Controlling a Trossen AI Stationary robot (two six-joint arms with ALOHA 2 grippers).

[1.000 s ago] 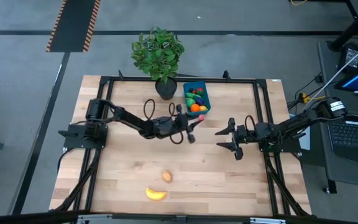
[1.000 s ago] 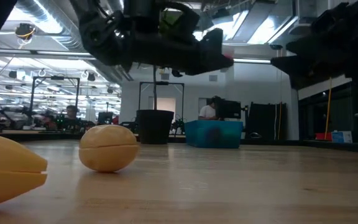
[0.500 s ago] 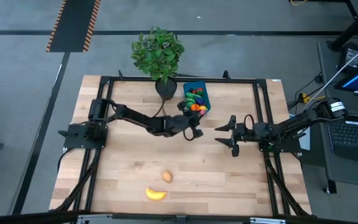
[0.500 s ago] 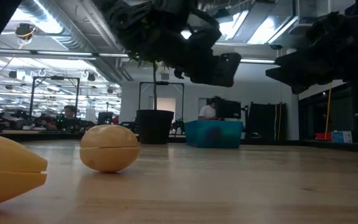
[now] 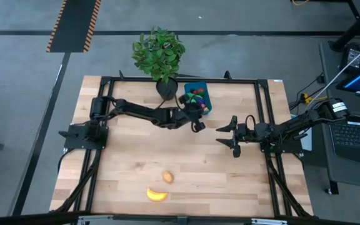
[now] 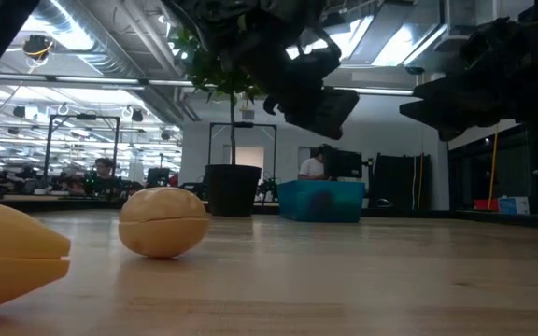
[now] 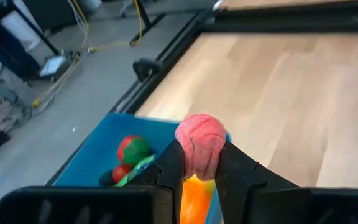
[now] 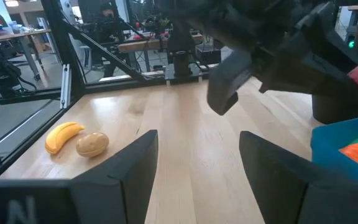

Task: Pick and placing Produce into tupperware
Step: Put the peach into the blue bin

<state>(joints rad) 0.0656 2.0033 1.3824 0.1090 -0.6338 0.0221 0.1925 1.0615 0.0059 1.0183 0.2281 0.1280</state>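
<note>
Left gripper: we see the left gripper (image 7: 199, 163) clamped on a pink fruit (image 7: 200, 140), its two dark fingers (image 7: 170, 167) pressed against the fruit's sides. In the high view it (image 5: 197, 117) hangs over the near edge of the blue container, toward the bench's far edge.

Pink fruit: we find it raised above the container's rim, touching only the fingers; what kind of fruit it is we cannot tell.

Blue container: the blue container (image 5: 205, 94) sits near the far edge of the bench, just beside the plant pot. We make out an orange piece (image 7: 196, 202), a red-and-green piece (image 7: 131, 148) and other small produce inside it; in the low view it (image 6: 321, 201) stands far back on the wood.

Potato: the tan potato (image 5: 167, 177) lies toward the near edge of the bench, well apart from the container; in the low view it (image 6: 163, 221) rests on the wood with a seam across it.

Banana: the yellow banana (image 5: 157, 195) lies just beside the potato, closer to the near edge.

Right gripper: the right gripper (image 5: 227, 136) waits with its fingers apart above the middle of the bench, to the right of the left one, holding nothing.

Potted plant: the leafy potted plant (image 5: 160, 55) stands at the far edge of the bench (image 5: 124, 162), beside the container.
</note>
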